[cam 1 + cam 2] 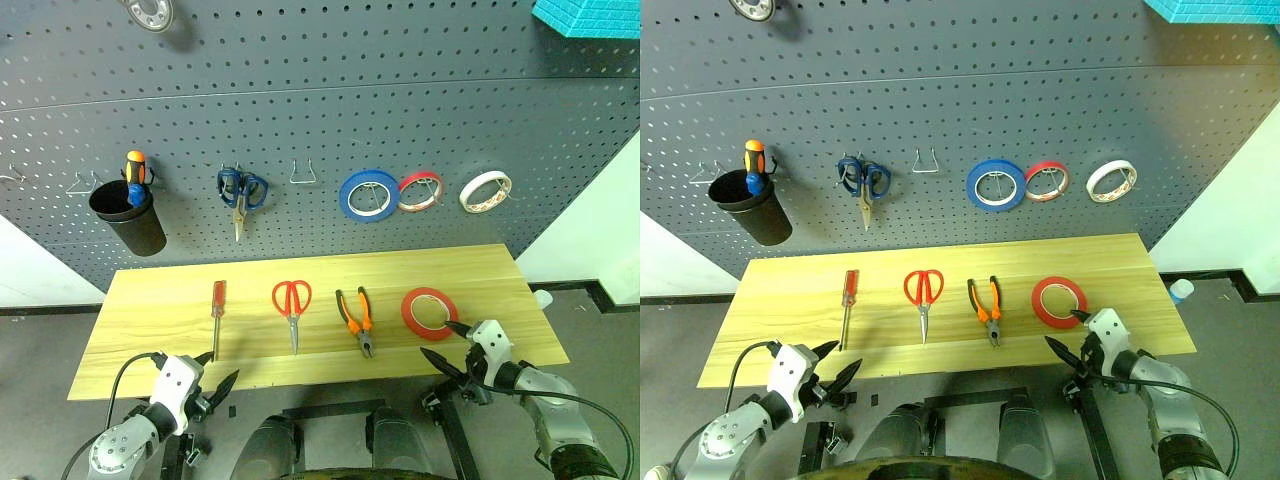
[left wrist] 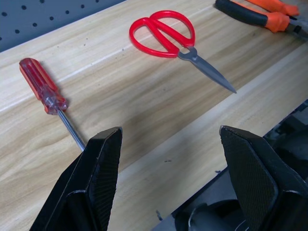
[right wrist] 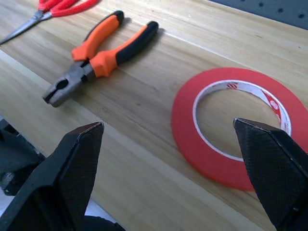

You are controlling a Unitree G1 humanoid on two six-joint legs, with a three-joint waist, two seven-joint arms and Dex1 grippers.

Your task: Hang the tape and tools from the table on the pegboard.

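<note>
Nothing hung yet. All four items lie on the bench (image 1: 150, 300): screwdriver (image 1: 216, 310) just ahead of my left hand (image 1: 213, 380), scissors (image 1: 292, 303) and pliers (image 1: 356, 318) between my hands, tape (image 1: 429, 311) just ahead of my right hand (image 1: 447, 341). Both hands stand apart, empty. The pegboard (image 1: 300, 120) beyond awaits them.

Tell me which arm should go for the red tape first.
Right. The right gripper hangs open at the table edge just beside the red tape; the left gripper sits far across, near the screwdriver.
</note>
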